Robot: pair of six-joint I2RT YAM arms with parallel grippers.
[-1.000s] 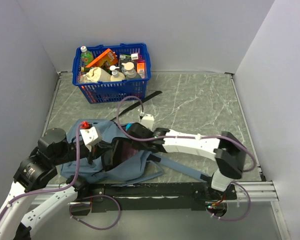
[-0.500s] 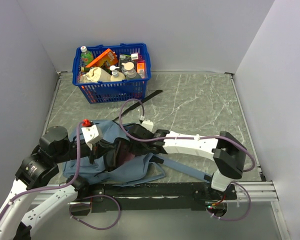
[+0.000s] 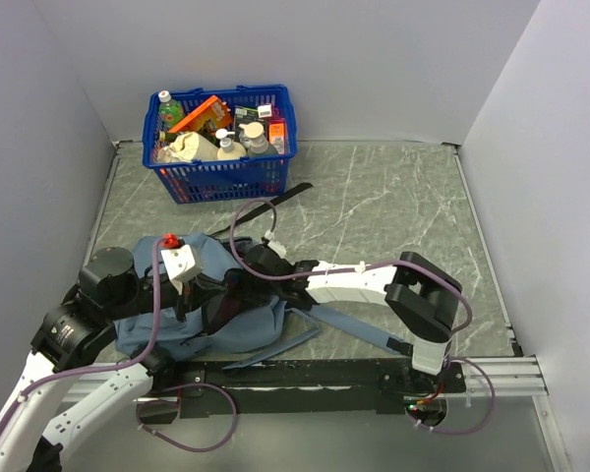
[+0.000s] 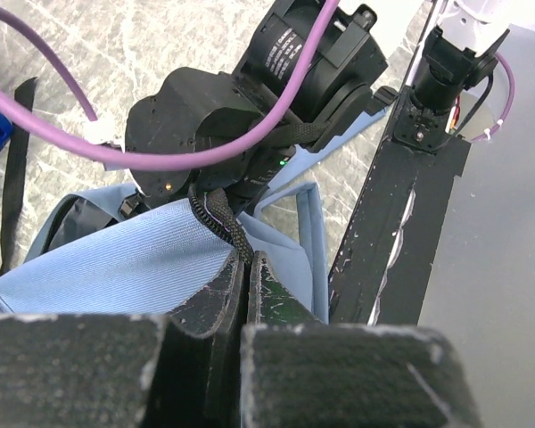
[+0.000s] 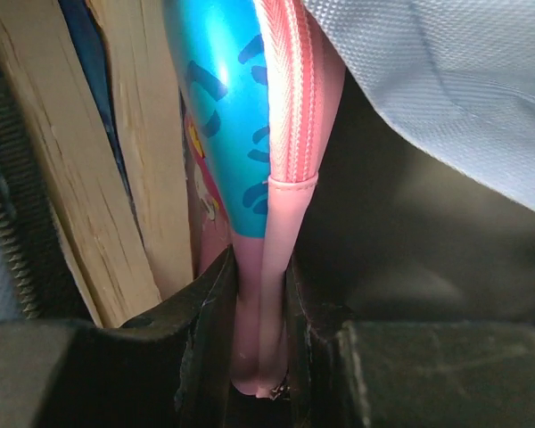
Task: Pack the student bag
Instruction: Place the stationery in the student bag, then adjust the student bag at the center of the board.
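Right claw (image 5: 260,285) pinches pink-and-teal soft pencil case (image 5: 250,134) inside grey-blue fabric backpack (image 3: 246,329), wedged against pale paper book edges (image 5: 134,160). Left claw (image 4: 247,267) clamps on black zipper edge (image 4: 216,214). Blue plastic basket (image 3: 219,169) well behind.

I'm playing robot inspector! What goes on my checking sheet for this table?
Surface: grey marbled table, black strap lying on it.
Job's things: student bag slumped at the near left edge; pink pencil case inside it beside books.
Clutter: blue basket of bottles and packets, far left.
Grippers: left pincer shut on the bag's rim; right pincer shut on the pencil case.
Cables: purple cables loop over both arms.
Surroundings: plain grey walls.
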